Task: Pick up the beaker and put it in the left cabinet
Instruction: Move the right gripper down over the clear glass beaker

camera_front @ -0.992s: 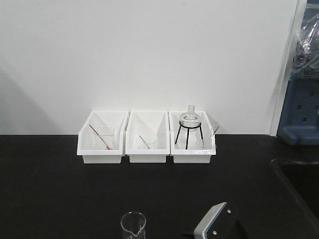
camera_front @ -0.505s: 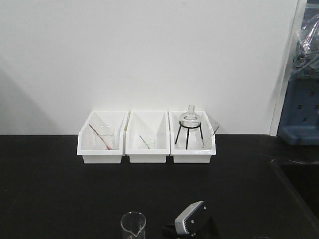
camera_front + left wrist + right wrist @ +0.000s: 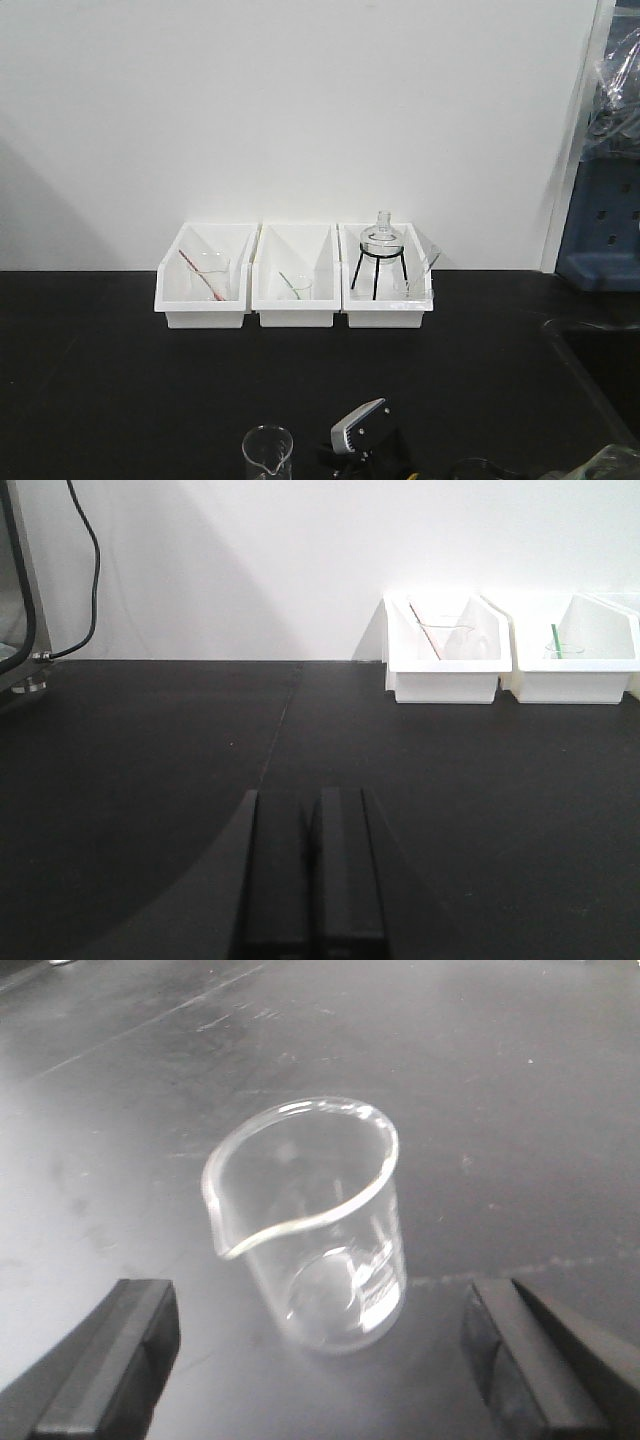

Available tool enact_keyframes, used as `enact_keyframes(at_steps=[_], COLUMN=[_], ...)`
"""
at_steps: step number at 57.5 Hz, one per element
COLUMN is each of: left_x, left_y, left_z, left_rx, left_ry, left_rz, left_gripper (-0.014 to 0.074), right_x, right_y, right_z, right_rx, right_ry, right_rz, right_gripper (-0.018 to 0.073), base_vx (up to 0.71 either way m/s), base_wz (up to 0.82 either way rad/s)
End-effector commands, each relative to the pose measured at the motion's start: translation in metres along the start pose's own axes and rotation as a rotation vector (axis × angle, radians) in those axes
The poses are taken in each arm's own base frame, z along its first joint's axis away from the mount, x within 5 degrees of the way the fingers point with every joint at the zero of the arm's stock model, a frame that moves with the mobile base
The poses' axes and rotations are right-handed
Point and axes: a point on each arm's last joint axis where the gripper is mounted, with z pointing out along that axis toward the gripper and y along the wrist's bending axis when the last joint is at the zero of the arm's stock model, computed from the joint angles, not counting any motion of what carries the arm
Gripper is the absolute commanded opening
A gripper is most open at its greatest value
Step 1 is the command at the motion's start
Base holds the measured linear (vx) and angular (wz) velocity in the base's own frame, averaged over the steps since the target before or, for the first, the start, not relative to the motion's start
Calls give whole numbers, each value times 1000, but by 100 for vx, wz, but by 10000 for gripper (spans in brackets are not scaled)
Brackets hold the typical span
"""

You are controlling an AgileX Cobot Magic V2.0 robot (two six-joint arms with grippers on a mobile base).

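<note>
The beaker [image 3: 267, 452], clear glass with a pour spout, stands upright on the black bench at the bottom edge of the front view. In the right wrist view the beaker [image 3: 315, 1225] stands just ahead of my right gripper [image 3: 315, 1360], whose jaws are wide open on either side of it, not touching. In the front view the right gripper [image 3: 375, 445] sits just right of the beaker. My left gripper [image 3: 312, 870] is shut and empty, well above the bare bench. The left cabinet is out of view.
Three white bins stand against the back wall: the left bin [image 3: 205, 275] holds a small beaker with a rod, the middle bin [image 3: 295, 275] another, the right bin [image 3: 385, 275] a round flask on a black tripod. A sink edge [image 3: 590, 350] lies at right.
My right gripper has moved left along the bottom of the front view, from well right of the beaker to close beside it. The beaker has not moved.
</note>
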Motion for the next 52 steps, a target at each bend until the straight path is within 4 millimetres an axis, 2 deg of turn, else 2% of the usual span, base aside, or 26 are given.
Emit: enact_keyframes(at_steps=[1, 18, 41, 52], left_x=[-14, -14, -14, -14], left_y=[1, 1, 1, 1], left_z=[-2, -2, -2, -2], left_rx=[-9, -9, -9, -9], left_ry=[-115, -115, -115, -115], left_rz=[-7, -7, -7, -7], left_gripper=[-6, -6, -6, -6], right_x=[-32, -32, -29, -28], right_y=[3, -6, 11, 13], right_z=[1, 22, 63, 72], right_rx=[-41, -48, -109, -125], right_ry=[-145, -154, -151, -158], right_rz=[-40, -39, -77, -84], right_gripper=[638, 638, 628, 611], base_vx=[0, 0, 0, 0], base_wz=[0, 0, 0, 0])
